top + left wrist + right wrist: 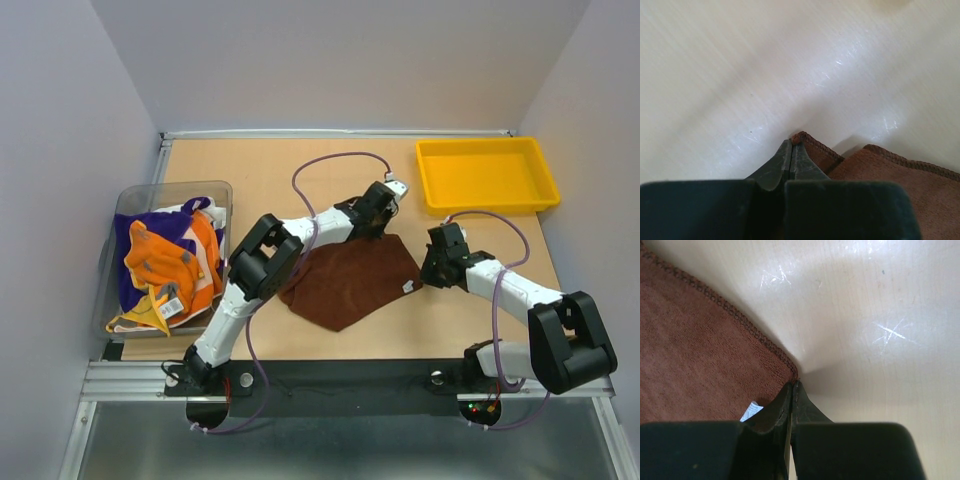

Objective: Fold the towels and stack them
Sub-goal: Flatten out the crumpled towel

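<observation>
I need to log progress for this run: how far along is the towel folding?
Done: nothing is folded or stacked yet. In hand: the brown towel lies spread flat, the left gripper and right gripper each shut on a corner. Left: folding it, plus the purple and orange towels heaped in the clear bin.

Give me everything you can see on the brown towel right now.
The brown towel is a dark, nappy cloth with a stitched hem and a small white tag near its right corner. It lies spread on the wooden table, turned diamond-wise, mostly flat. The left gripper is shut on its far corner, the right gripper shut on its right corner. The left arm crosses over its left part.
</observation>
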Robot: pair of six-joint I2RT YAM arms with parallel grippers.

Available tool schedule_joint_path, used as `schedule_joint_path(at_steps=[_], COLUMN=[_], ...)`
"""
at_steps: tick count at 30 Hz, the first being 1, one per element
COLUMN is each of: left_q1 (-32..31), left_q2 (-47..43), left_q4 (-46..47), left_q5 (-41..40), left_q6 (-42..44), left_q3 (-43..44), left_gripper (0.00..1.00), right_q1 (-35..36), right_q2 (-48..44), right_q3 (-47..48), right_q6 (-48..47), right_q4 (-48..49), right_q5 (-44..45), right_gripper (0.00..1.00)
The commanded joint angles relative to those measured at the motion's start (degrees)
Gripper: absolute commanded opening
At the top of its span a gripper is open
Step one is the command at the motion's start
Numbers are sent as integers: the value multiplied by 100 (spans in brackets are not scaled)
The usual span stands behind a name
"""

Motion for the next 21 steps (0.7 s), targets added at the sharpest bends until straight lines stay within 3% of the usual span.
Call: schedule_joint_path(at_steps=[1, 6, 14, 21], left_q1=[359, 957, 1669, 2153], left_q2=[-361, -1354, -2585, -2832], left_q4=[-312, -374, -383, -550], left_q5=[-376, -369, -175, -34], left_q6=[-16, 28, 222, 634], left_q3=[-57, 145, 470, 2163], left_gripper=[0, 0, 0, 0], right_q1=[46, 46, 37, -51], right_q2=[-92, 127, 1005, 2166], right_q3=[303, 1164, 3808, 6775], right_q6=[-198, -541, -1727, -2799], right_q4=[-128, -128, -75, 48], right_q5=[341, 780, 1475, 1563], right_gripper=[0, 1, 0, 0])
